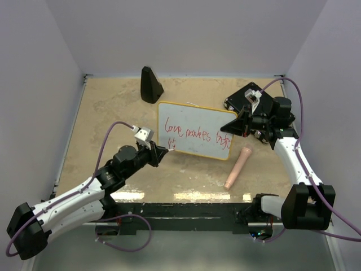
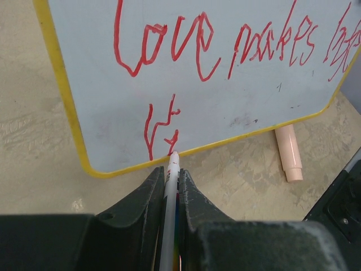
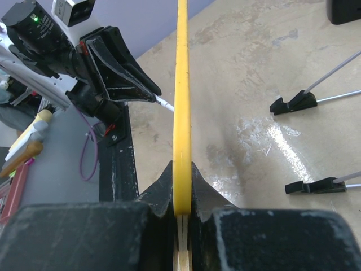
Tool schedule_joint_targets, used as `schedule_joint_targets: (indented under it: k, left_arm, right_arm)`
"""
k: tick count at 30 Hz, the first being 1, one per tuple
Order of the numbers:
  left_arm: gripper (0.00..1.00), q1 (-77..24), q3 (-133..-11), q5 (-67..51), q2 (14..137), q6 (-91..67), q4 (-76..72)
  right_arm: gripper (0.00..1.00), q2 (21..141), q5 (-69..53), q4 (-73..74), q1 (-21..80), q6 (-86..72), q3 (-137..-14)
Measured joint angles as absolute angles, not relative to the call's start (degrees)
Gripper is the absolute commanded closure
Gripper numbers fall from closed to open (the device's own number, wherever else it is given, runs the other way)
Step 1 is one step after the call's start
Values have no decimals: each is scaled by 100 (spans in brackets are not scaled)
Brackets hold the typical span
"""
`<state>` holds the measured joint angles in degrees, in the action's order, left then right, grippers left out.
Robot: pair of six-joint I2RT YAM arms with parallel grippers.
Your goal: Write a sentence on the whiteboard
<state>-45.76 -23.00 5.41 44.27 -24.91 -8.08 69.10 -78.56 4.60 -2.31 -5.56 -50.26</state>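
Currently the left gripper is clamping a slim white-barrelled marker between its dark matte fingers, with the jaws closed tight on the barrel. The left wrist view is resolving what the top view is blurring: the marker's red tip is touching the small glossy whiteboard with a thin yellow rim just ahead of the fingertips. It is meeting the second line of the loose red cursive sentence; the first line is reading "Love makes" plus a cut-off word.

The right gripper is pinching the board's rounded yellow edge. Only the right wrist view is showing this edge-on, with two small black feet sitting right of the fingers on the mottled beige tabletop. A smooth peach cylinder is lying near the board's corner, below the right fingers in the top view.
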Motion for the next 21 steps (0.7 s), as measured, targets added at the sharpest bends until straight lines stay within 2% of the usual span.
schedule_joint_targets:
  k: [9,21]
  left_arm:
    - [100,-4563,-2884,222,4858,-2477,-987]
    - [100,-4539,-3607,-106,3575,-2443,-482]
  right_arm:
    - [100,6910,-7889,427,-231,-563,-5019]
    - [100,6908,-8058,425,-228,-611,-5011]
